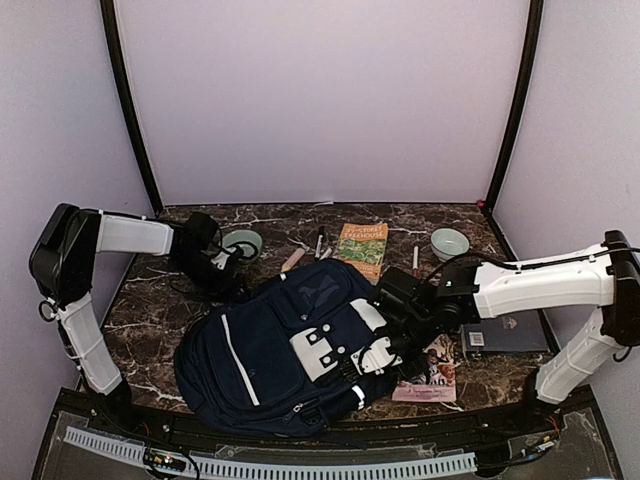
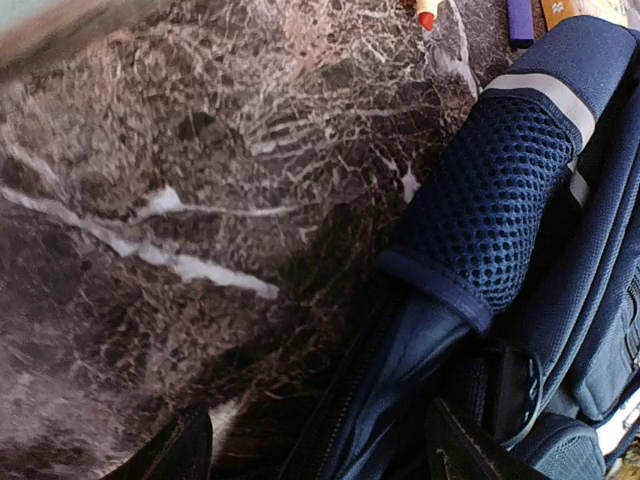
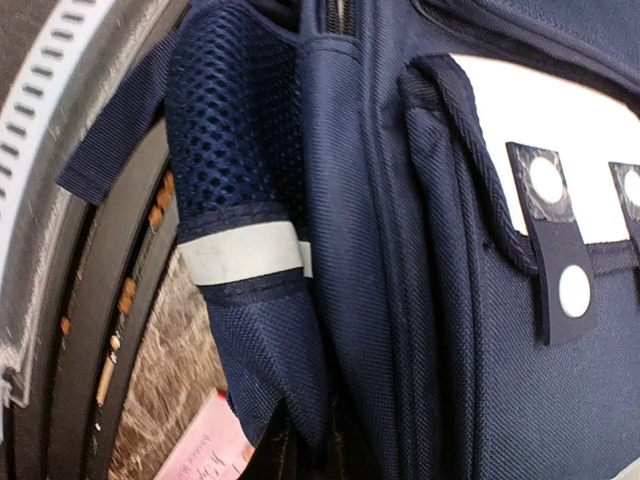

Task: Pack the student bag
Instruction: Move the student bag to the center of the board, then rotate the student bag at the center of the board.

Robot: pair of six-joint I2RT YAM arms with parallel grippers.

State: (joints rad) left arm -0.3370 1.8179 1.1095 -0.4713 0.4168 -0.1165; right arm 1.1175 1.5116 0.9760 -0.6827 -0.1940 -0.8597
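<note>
The student bag, a navy backpack with a white slotted patch, lies flat at mid-table. My left gripper is at its upper-left corner. In the left wrist view this gripper stands open, its fingertips either side of the bag's zipped edge, below a mesh pocket. My right gripper is at the bag's right side. In the right wrist view it is shut on a fold of bag fabric under a reflective stripe.
Behind the bag lie a green-orange book, two pale bowls, pens and a marker. A dark blue book and a pink booklet lie right of the bag. The table's front rail is close.
</note>
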